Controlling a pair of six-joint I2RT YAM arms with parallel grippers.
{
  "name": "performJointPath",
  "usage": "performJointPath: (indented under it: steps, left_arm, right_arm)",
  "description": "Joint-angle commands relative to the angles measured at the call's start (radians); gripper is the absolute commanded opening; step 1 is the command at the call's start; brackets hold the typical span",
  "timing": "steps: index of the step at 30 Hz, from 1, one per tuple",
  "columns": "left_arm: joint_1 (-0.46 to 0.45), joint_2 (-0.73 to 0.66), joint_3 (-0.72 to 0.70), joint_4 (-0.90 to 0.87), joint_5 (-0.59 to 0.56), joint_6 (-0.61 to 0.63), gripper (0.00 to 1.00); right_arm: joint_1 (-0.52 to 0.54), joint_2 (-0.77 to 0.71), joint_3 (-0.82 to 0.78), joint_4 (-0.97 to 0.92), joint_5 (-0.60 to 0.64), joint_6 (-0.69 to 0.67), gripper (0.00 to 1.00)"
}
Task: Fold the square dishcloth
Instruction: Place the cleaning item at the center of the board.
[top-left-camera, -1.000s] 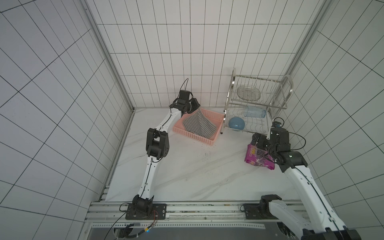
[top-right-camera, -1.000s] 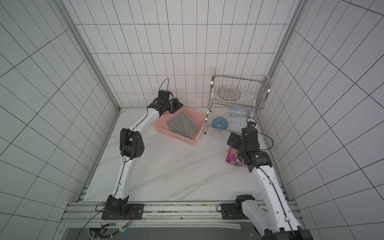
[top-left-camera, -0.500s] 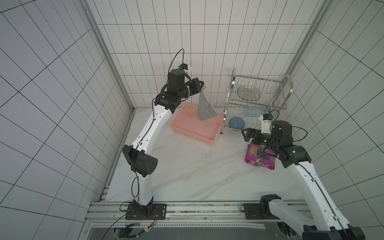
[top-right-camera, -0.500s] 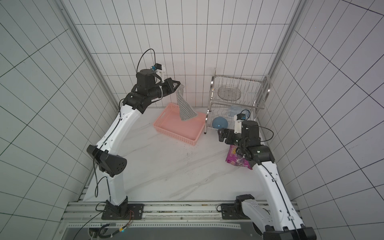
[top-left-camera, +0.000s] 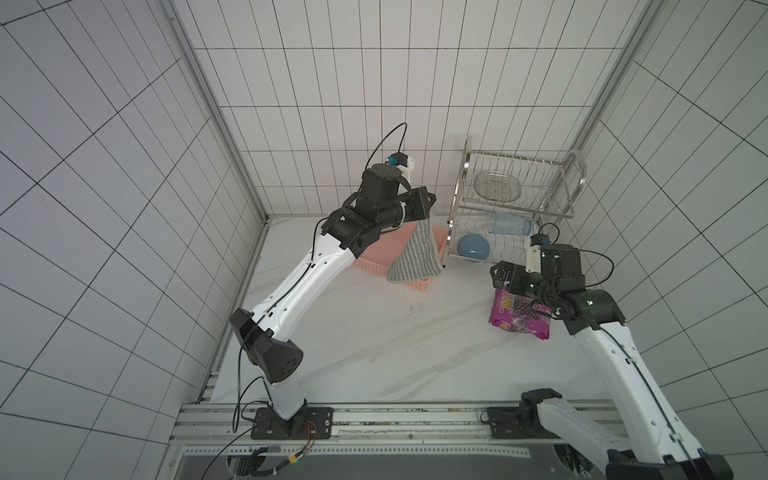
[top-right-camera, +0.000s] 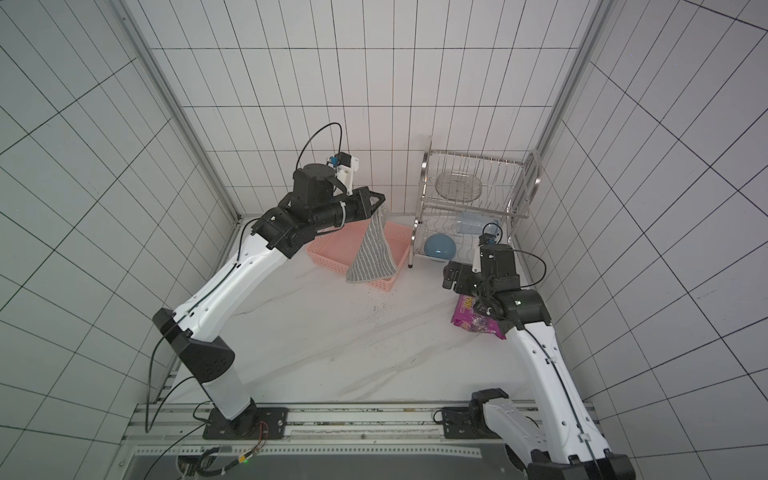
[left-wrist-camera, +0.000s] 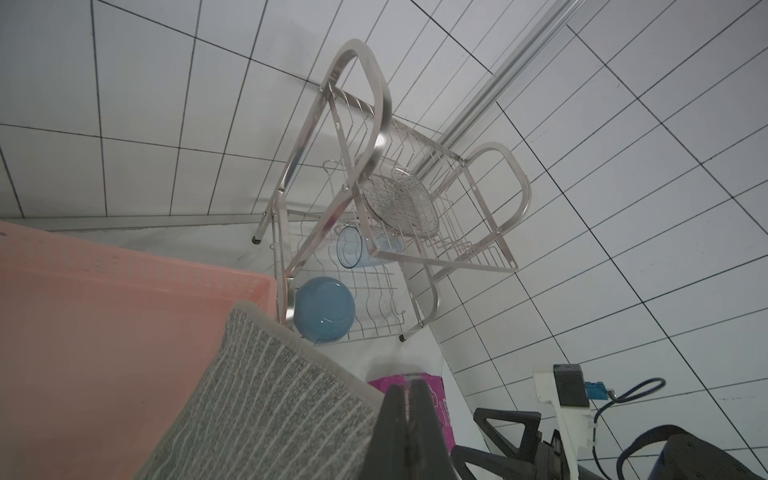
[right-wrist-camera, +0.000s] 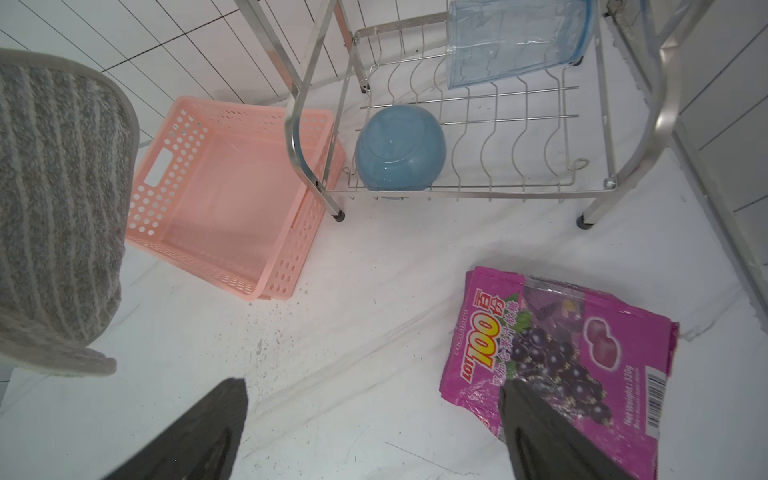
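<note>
Lab mock kitchen, tiled walls (top-left-camera: 332, 104), dish rack (top-left-camera: 515, 157), arms (top-left-camera: 299, 282) on alu rail (top-left-camera: 395, 419)

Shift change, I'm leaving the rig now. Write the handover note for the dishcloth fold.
Left claw: shut on the top of the square dishcloth, held high.
Right claw: open, holding nothing, hovering by the purple snack packet on the table.
Dishcloth: hangs unfolded in the air over the pink basket.
Done: cloth picked up.
Left: lay it flat on the table, then fold it.
</note>
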Motion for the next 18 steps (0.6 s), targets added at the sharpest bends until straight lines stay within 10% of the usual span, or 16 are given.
performJointPath:
  steps: [1,7,18]
  left_arm:
    - [-0.074,-0.028,-0.066,0.078,-0.120,-0.037,0.00]
    - [-0.164,-0.084,-0.216,0.169,-0.260,-0.163,0.00]
    - [-0.058,-0.507,-1.123,0.484,-0.420,-0.518,0.00]
  right_arm:
    - [0.007,-0.049,0.052,-0.090,0.115,0.020,1.00]
    - [0.007,-0.072,0.093,-0.169,0.171,0.006,0.99]
    - [0.026,-0.063,-0.003,-0.153,0.047,0.007,1.00]
